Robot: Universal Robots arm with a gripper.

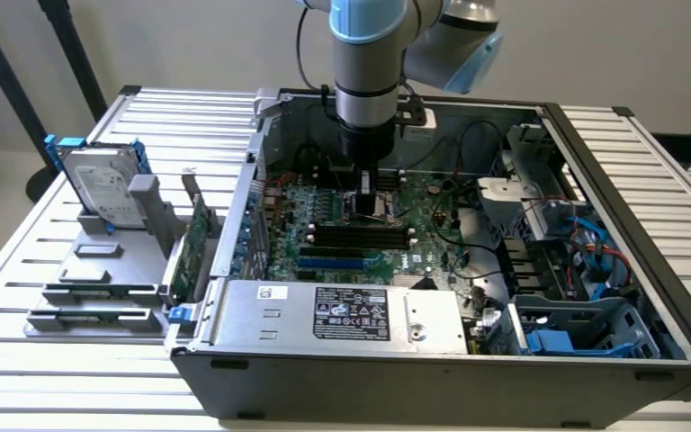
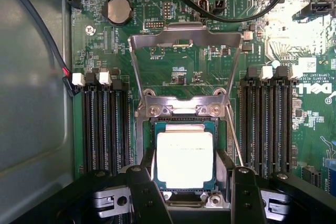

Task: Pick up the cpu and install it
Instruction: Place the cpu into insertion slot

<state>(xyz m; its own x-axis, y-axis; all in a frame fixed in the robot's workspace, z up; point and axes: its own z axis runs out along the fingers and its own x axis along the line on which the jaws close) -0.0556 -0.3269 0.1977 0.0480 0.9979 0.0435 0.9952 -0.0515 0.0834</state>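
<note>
One arm reached straight down into the open computer case [image 1: 442,389], with its gripper [image 1: 367,193] low over the green motherboard [image 1: 432,194]. In the wrist view the cpu [image 2: 185,158] lay flat and square in its socket, silver top upward. The hinged metal retention frame [image 2: 186,35] stood swung back, clear of the chip. The gripper [image 2: 186,170] was set around the cpu, close against two opposite edges. Whether it was clamped on the chip or standing just clear of it could not be told. Black memory slots [image 2: 105,129] ran along both sides of the socket. A hard drive [image 1: 100,184] stood upright in a grey holder outside the case, at the exterior view's left.
</note>
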